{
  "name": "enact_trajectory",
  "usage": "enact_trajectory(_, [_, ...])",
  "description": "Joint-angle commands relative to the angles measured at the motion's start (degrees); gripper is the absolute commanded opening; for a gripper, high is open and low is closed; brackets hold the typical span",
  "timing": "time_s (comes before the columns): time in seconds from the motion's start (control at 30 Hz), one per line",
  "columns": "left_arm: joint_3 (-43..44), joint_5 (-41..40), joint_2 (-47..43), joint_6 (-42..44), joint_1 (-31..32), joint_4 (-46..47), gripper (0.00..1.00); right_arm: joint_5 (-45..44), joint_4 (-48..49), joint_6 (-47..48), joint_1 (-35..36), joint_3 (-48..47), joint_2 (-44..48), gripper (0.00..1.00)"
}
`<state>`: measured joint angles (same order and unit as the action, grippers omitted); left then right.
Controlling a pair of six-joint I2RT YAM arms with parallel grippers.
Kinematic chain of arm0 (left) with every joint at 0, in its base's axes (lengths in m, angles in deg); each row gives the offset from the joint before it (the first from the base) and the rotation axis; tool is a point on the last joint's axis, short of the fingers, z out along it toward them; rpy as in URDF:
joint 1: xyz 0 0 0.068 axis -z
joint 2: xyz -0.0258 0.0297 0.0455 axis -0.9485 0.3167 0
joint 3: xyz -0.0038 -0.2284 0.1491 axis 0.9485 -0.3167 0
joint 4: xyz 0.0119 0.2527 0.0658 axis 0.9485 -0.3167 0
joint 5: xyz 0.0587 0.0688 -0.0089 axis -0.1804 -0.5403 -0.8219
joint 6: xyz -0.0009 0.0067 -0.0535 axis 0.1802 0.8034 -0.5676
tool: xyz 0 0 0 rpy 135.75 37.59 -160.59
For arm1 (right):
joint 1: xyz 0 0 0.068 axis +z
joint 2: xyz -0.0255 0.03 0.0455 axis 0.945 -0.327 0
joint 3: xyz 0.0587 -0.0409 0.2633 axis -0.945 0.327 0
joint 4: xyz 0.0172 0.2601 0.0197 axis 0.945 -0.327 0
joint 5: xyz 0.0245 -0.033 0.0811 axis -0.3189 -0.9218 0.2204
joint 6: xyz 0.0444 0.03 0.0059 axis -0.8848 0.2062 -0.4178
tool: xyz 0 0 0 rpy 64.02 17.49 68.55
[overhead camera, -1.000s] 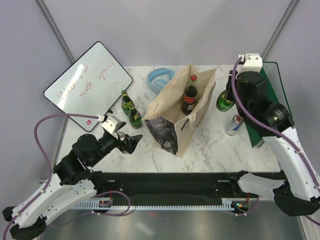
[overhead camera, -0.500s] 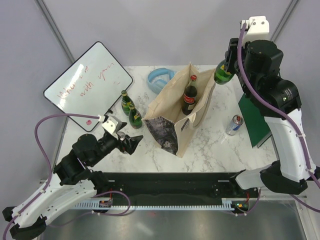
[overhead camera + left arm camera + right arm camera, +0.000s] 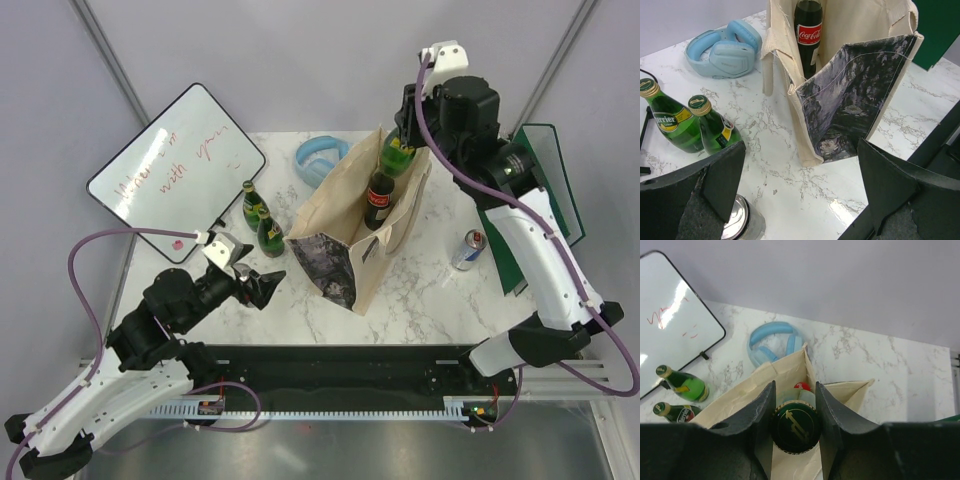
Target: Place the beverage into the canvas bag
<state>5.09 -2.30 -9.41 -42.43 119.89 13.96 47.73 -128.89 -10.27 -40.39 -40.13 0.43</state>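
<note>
Tall beige canvas bag: coarse matt woven cloth with stitched hems; its dark grey printed face has the same matt weave. White grey-veined marble tabletop: polished, glossy, throws reflections. Gold-capped green glass bottles, dark-capped green glass bottle, dark cola glass bottle: all smooth and shiny, caps look like metal. Light blue plastic headphones: smooth satin shells, soft padded cups. Silver metal can: bright top. Left gripper fingers: matt black, rough-edged.

Beige canvas bag, green bottle
</note>
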Motion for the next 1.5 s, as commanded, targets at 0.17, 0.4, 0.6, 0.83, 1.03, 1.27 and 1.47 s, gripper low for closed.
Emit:
enact_trajectory(0.17, [6.86,-6.7,6.39,-6.28,0.07,1.65,0.96,5.47,15.1,-4.49,0.15,12.71,6.15,0.0])
enact_trajectory(0.4, [23.22,-8.38,22.65,-11.74,0.07,-5.81,0.95,6.97,19.93,-5.29,0.06,21.95,10.19,0.0])
enact_trajectory(0.6, [30.43,-9.16,33.82,-8.23,-0.28,-9.07,0.9,9.17,28.44,-3.18,0.06,31.7,12.91,0.0])
enact_trajectory(0.83, [34.3,-0.74,38.83,-7.08,-5.99,-9.42,0.85,10.49,34.09,-1.33,0.15,36.73,12.04,0.0])
enact_trajectory(1.03, [34.75,2.42,42.7,-3.75,-8.1,-9.33,0.85,12.42,37.24,-1.68,0.15,39.7,11.69,0.0])
enact_trajectory(1.27, [33.6,4.89,45.51,-2.78,-10.03,-8.46,0.75,15.76,39.44,-0.46,0.15,42.0,11.34,0.0])
enact_trajectory(1.47, [34.22,9.9,46.31,-2.95,-11.88,-7.76,0.61,15.94,39.71,0.51,0.15,42.35,10.37,0.0])
